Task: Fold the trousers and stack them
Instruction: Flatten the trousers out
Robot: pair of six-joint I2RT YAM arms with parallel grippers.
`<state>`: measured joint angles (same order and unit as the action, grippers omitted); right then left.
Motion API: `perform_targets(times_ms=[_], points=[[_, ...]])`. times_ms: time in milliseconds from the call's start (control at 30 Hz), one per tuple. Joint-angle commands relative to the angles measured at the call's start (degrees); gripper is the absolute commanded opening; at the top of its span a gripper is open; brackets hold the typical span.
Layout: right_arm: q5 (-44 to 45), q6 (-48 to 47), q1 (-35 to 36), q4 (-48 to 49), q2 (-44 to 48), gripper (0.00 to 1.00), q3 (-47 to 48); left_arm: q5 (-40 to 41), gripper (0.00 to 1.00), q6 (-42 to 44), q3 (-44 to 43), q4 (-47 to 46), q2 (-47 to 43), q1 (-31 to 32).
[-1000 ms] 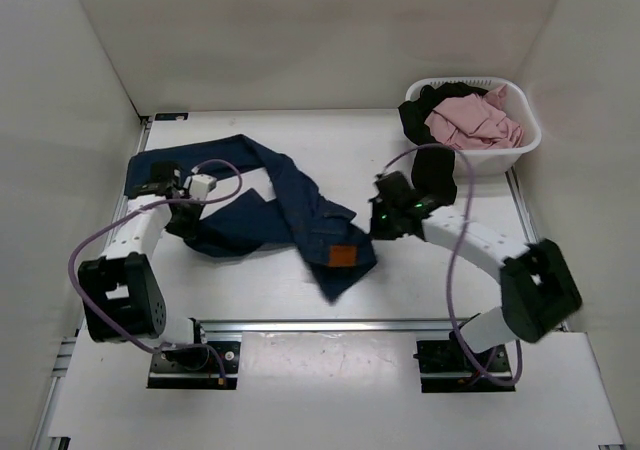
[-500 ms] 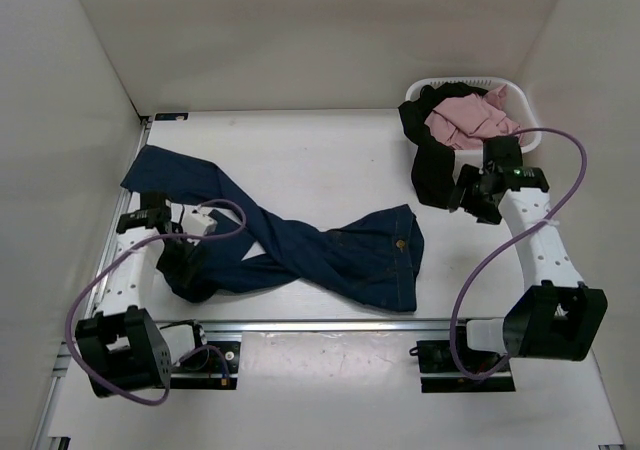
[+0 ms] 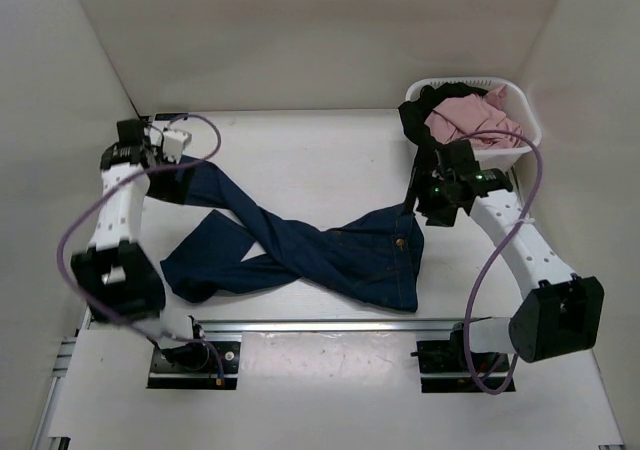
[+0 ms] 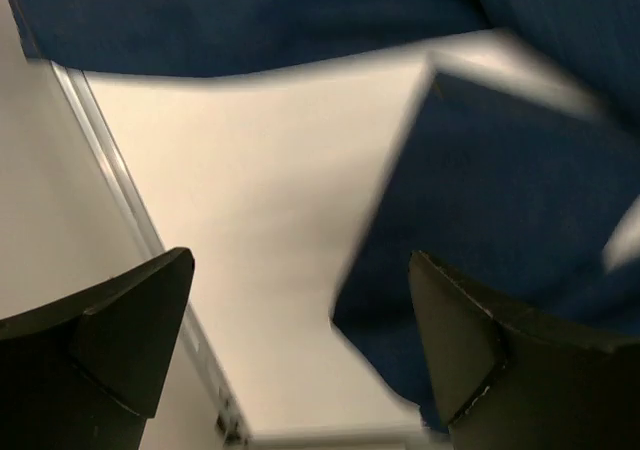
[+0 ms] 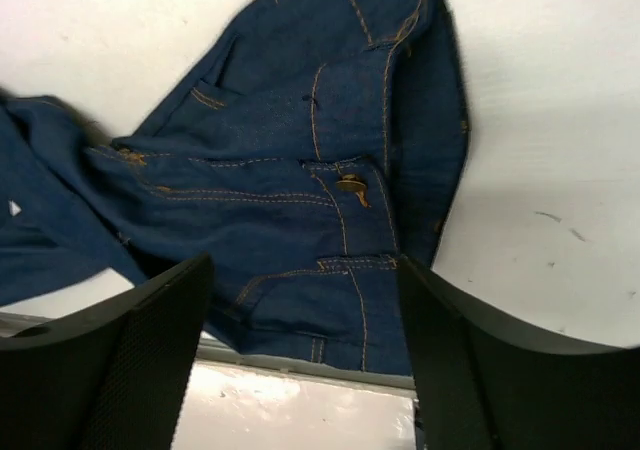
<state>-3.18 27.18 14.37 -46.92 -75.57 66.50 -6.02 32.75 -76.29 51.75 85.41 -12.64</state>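
The dark blue trousers (image 3: 330,255) lie flat across the middle of the table with their legs crossed. The waist with its brass button (image 5: 350,185) is on the right and the leg ends are on the left. My left gripper (image 3: 158,168) hovers open over the far leg end at the back left. In its wrist view the left gripper (image 4: 300,340) has bare table between its fingers and blue cloth (image 4: 500,200) to the right. My right gripper (image 3: 432,202) hangs open above the waist's far right corner. In its wrist view the right gripper (image 5: 305,350) holds nothing.
A white laundry basket (image 3: 510,155) stands at the back right with a pink garment (image 3: 470,120) inside. A black garment (image 3: 432,165) hangs over the basket's front rim, close to my right wrist. A metal rail (image 3: 330,325) runs along the near table edge. White walls enclose the table.
Both grippers have opened and let go of the trousers, which now lie spread out. The left arm swung to the back left. The right arm came back from the basket toward the waist.
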Motion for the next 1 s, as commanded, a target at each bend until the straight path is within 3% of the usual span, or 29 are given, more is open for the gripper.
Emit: perform_targets(times_ms=[0, 200, 333, 467, 633, 700, 733, 767, 833, 867, 900, 933, 967], points=[[-0.6, 4.8, 1.2, -0.8, -1.4, 0.79, -3.7, 3.0, 1.00, -9.9, -10.3, -6.0, 13.9, -0.4], [-4.9, 11.0, 3.1, 2.3, 5.7, 0.82, -18.4, 9.8, 1.00, -15.3, -32.1, -7.4, 33.7, -3.1], [-6.4, 14.7, 6.0, 4.4, 5.9, 0.86, -24.4, 14.1, 1.00, -16.1, -40.4, -8.7, 43.7, -3.1], [-8.6, 15.9, 6.7, 7.8, 3.1, 0.89, -26.3, 13.4, 1.00, -14.8, -41.4, -8.7, 50.8, -3.1], [-11.1, 15.9, 6.7, 9.0, -2.5, 0.89, -26.3, 14.1, 1.00, -12.0, -32.5, -9.8, 53.5, -1.1], [-11.8, 15.4, 6.7, 8.9, -4.7, 0.78, -26.3, 14.1, 0.94, -11.5, -28.8, -11.0, 52.9, -1.1], [-11.8, 14.8, 6.7, 8.9, -5.5, 0.69, -26.9, 14.1, 0.80, -10.7, -24.6, -11.6, 51.3, -1.1], [-12.5, 14.8, 6.7, 8.4, -6.2, 0.36, -26.9, 14.6, 0.72, -10.2, -22.3, -12.2, 50.4, -1.1], [-12.5, 12.9, 4.8, 7.8, -7.5, 0.11, -26.9, 14.6, 0.55, -8.2, -15.6, -13.1, 47.1, -1.1], [-11.5, 12.0, 2.6, 6.9, -8.0, 0.03, -25.1, 14.6, 0.34, -7.4, -13.1, -13.9, 45.8, -1.1], [-10.7, 11.2, 1.1, 6.1, -8.0, 0.00, -23.9, 14.6, 0.24, -6.8, -10.6, -14.4, 44.5, -1.1], [-8.5, 8.8, -0.5, 5.2, -8.0, 0.00, -22.2, 15.4, 0.14, -5.8, -5.3, -15.0, 41.6, -1.6], [-6.9, 7.5, -3.8, 2.4, -8.0, 0.00, -20.1, 15.4, 0.14, -5.2, -2.5, -15.0, 39.9, -1.6]])
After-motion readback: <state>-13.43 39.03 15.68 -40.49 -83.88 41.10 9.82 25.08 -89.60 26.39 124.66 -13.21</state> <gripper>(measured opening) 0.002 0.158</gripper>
